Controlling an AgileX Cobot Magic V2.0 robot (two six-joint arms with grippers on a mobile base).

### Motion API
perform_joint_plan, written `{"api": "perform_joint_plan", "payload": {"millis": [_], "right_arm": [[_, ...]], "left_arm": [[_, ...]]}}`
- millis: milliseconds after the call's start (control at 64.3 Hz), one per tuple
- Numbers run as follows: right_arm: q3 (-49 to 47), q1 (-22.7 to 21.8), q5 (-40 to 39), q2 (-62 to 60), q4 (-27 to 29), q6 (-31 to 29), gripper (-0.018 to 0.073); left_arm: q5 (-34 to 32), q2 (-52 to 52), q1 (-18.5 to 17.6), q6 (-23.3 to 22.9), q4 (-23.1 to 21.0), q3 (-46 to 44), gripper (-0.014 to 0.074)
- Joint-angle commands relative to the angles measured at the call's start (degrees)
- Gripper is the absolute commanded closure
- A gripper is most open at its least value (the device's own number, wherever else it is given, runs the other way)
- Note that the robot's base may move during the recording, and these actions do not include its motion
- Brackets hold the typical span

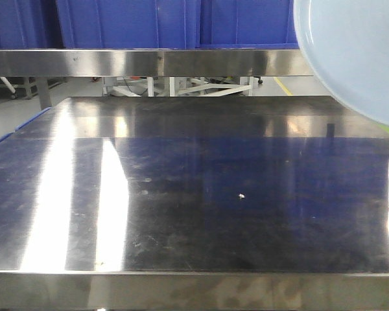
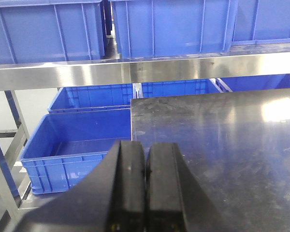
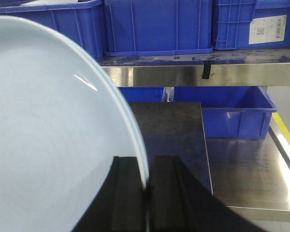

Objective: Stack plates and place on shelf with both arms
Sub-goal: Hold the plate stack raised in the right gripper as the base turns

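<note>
One plate [image 3: 53, 135] is in sight, gripped at its rim by the right end effector [image 3: 146, 164], whose two dark fingers are clamped on the edge. The pale blue-white disc is round, so it has no long axis. It is tipped steeply rather than lying flat, and its broad glossy face fills the left of the right wrist view. From the front, the plate [image 1: 356, 52] hangs at the upper right, above the far right corner of the steel surface [image 1: 194, 194] and across the end of the shelf [image 1: 149, 63] rail. The left end effector [image 2: 145, 147] has its two fingers pressed together on nothing, near the left edge of the surface. A single white speck [image 1: 241, 195] lies near the middle of the surface. Three blue crates [image 2: 174, 26] stand in a row on the shelf in the left wrist view; their contents cannot be seen. Below the rail, an open blue crate [image 2: 77, 140] beside the surface shows only its own blue floor. In the right wrist view, one upper crate carries a white label [image 3: 267, 29].
</note>
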Motion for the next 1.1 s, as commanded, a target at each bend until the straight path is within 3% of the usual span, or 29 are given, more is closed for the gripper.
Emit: {"api": "perform_joint_plan", "payload": {"millis": [0, 1089], "right_arm": [[-1.7, 0.0, -5.3, 0.0, 0.6, -0.2, 0.051], [-1.7, 0.0, -4.1, 0.1, 0.6, -0.2, 0.051]], "left_arm": [[-4.7, 0.0, 0.2, -0.2, -0.4, -1.6, 0.0514], [-4.7, 0.0, 0.2, -0.2, -0.4, -1.6, 0.0514]]}}
